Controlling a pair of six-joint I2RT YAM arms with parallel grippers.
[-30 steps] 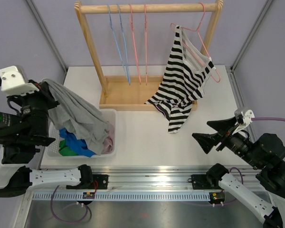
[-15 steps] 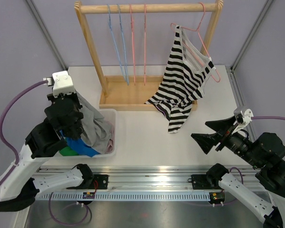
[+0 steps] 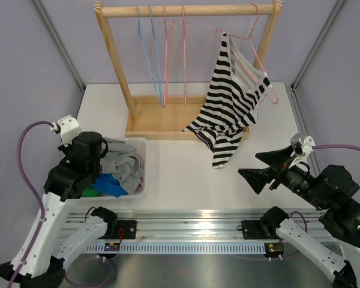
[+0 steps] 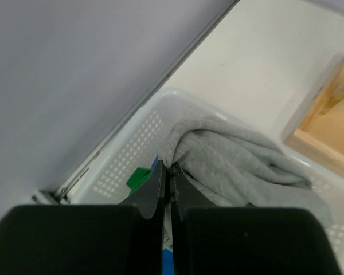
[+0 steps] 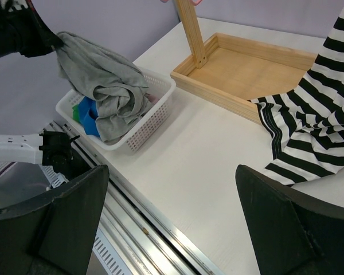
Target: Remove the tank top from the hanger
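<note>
Your right hand (image 3: 249,167) gapes wide and empty, well apart from the striped tank top (image 3: 231,99) hanging on the pink hanger (image 3: 252,31). If you tug the hem sideways, a strap may snag and drag the hanger off the rail (image 3: 192,10). Your left hand (image 4: 167,172) pinches the grey garment (image 4: 235,166).

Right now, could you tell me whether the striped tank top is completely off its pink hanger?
No, the striped tank top hangs from the pink hanger on the wooden rack.
</note>
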